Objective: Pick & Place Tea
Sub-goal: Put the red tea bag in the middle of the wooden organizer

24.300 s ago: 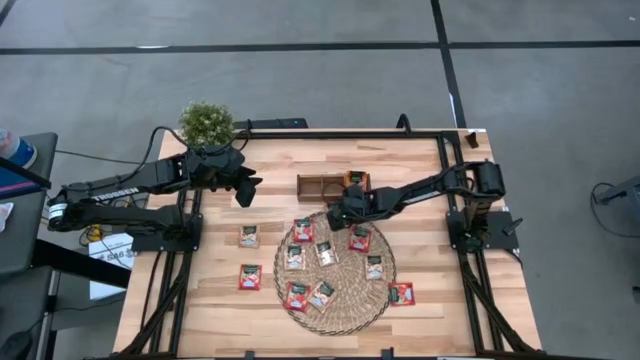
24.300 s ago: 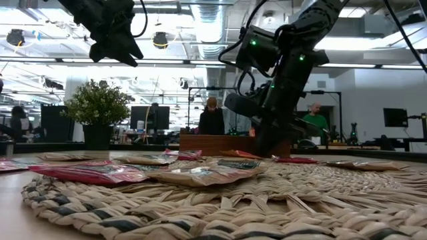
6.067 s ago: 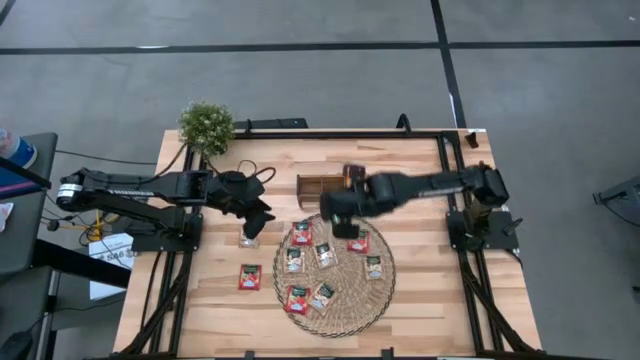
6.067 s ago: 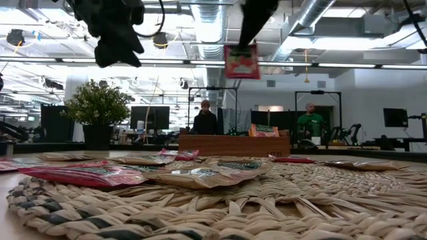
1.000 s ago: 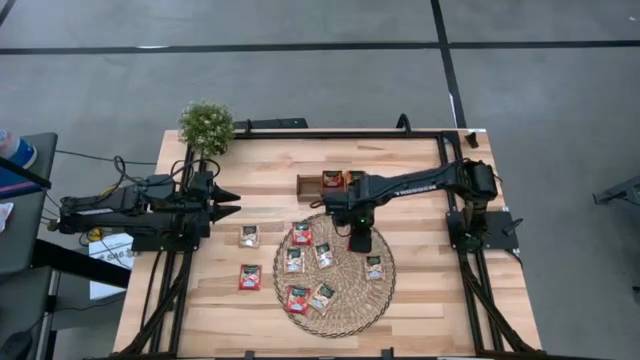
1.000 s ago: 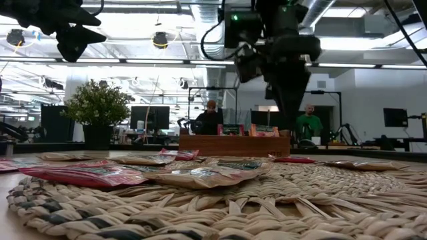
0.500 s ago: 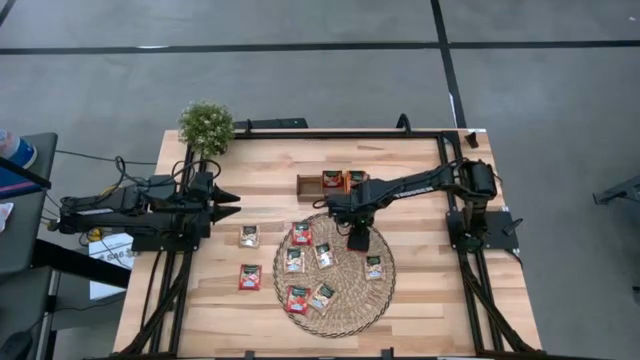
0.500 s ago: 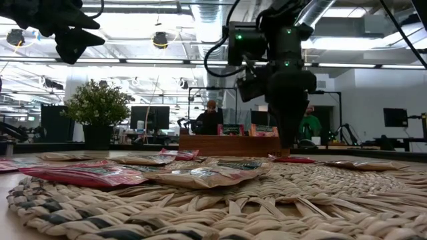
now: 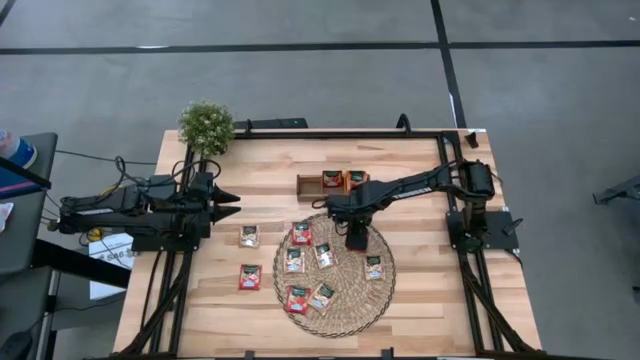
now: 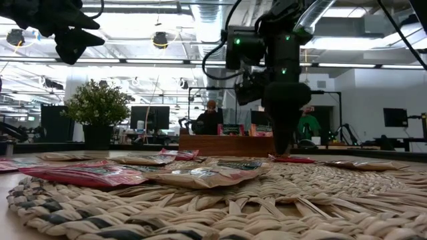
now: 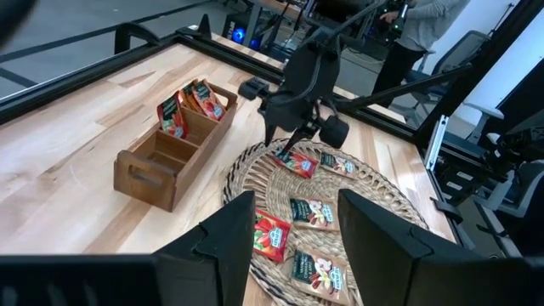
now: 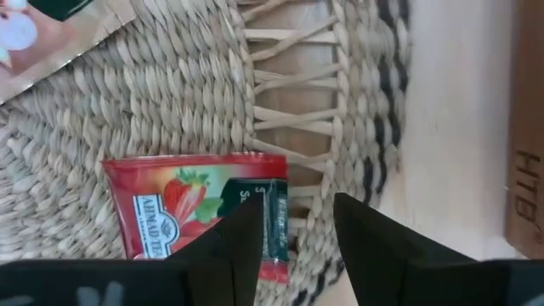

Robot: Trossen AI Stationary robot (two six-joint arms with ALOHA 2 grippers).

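The right gripper [image 9: 357,240] is lowered over the upper right part of the round wicker mat [image 9: 345,310], its jaws held apart directly above a red strawberry tea sachet [image 12: 204,212] lying flat on the weave near the mat's edge. Six more sachets [image 9: 322,255] are spread across the mat, and two [image 9: 249,236] lie on the desk [image 9: 260,160] to its left. Three sachets [image 11: 191,102] are stood in the wooden tray [image 11: 174,153], just beyond the mat. The left gripper [image 9: 228,204] is held well apart at the desk's left edge, jaws apart.
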